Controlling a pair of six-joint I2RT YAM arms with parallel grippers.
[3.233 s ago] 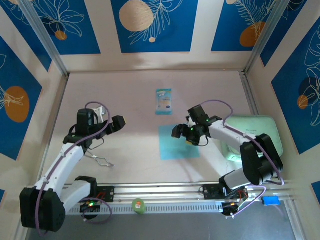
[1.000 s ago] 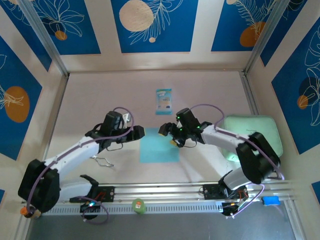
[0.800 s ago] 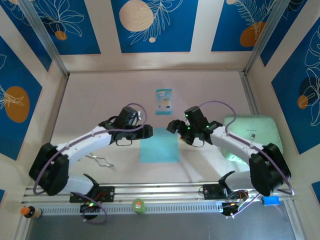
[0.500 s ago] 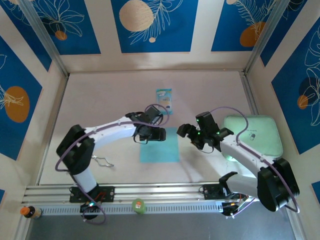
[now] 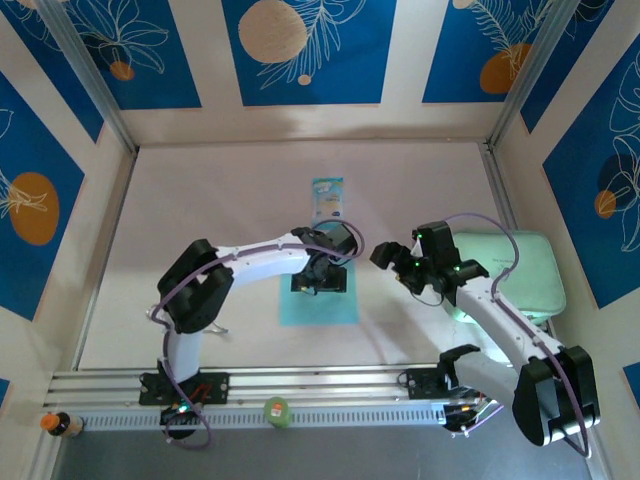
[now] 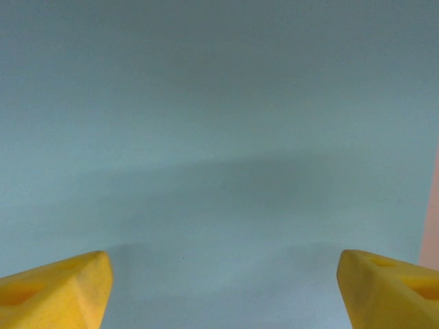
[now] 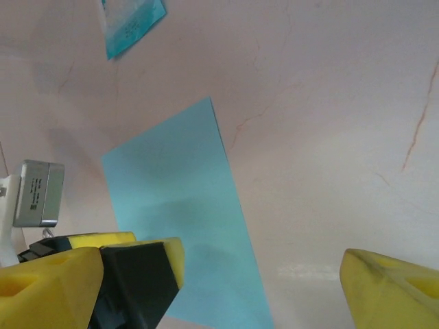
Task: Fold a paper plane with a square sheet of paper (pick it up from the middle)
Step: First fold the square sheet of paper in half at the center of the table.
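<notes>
Left claw (image 5: 322, 283) moved over one square sheet of paper (image 5: 330, 308), gaping, right claw (image 5: 395, 265) gaping

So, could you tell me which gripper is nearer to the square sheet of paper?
Left. The left gripper hangs open directly over the square sheet of paper; the right gripper is off its right side, above bare table.

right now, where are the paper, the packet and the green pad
paper (image 5: 320, 308): top view, its near half
packet (image 5: 327, 203): top view, its middle
pad (image 5: 535, 270): top view, its right part
</notes>
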